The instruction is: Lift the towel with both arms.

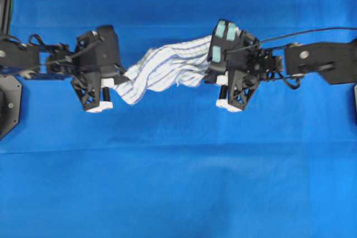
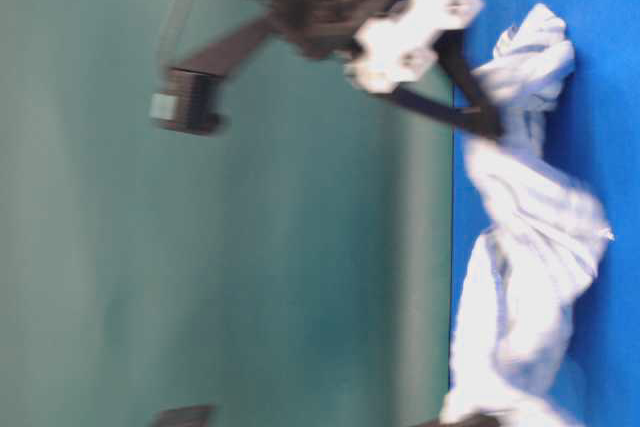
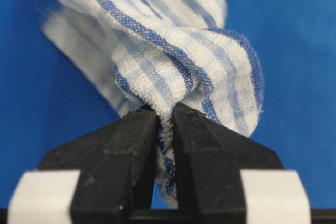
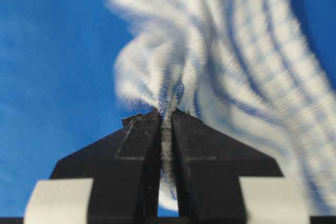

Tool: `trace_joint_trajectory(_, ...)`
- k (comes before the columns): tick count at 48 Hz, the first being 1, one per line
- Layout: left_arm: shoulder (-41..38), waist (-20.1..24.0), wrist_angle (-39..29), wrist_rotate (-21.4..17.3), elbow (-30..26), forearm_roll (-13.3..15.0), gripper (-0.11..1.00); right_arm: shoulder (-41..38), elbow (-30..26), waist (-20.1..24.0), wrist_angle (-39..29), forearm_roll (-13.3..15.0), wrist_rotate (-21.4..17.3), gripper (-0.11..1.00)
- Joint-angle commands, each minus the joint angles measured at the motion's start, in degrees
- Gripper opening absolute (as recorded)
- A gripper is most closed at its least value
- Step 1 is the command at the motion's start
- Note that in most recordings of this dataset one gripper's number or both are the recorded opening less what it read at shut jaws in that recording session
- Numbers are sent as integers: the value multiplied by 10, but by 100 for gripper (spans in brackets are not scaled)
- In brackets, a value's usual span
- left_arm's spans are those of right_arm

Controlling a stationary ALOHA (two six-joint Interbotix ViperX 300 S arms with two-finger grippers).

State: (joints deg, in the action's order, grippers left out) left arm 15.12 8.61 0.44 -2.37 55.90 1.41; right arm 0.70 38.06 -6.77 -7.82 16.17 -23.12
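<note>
The left end effector is clamped on one end of the towel; the left wrist view shows the two black fingers pressed together with a bunched fold of striped cloth pinched between them. The right end effector is clamped on the opposite end, with a thin edge of fabric caught between its closed fingers. In the overhead view the towel spans the gap between the two end effectors as a twisted, gathered band. Its long axis runs side to side, roughly parallel to the far edge of the blue-covered counter, and sits in the far half of the counter. Each arm holds its own near end, so neither is closer to the load than the other. The table-level view is blurred; whether the middle of the band has cleared the counter cannot be determined from it. For the coming lift, judged from this layout, both ends should rise at matched rates, keeping the band level and the spacing constant so neither grip is pulled loose.
</note>
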Motion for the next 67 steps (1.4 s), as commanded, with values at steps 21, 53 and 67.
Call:
trace_joint_trajectory(21, 255, 9, -189, 2, -75, 1, 4, 185, -104, 1, -172, 9, 47, 7)
trace_joint_trajectory(53, 308, 9, -299, -4, -217, -2, 4, 232, -232, 1, -274, 9, 88, 7)
trace_joint_trajectory(67, 313, 9, -297, -4, -216, -2, 4, 234, -229, 1, -269, 8, 93, 7)
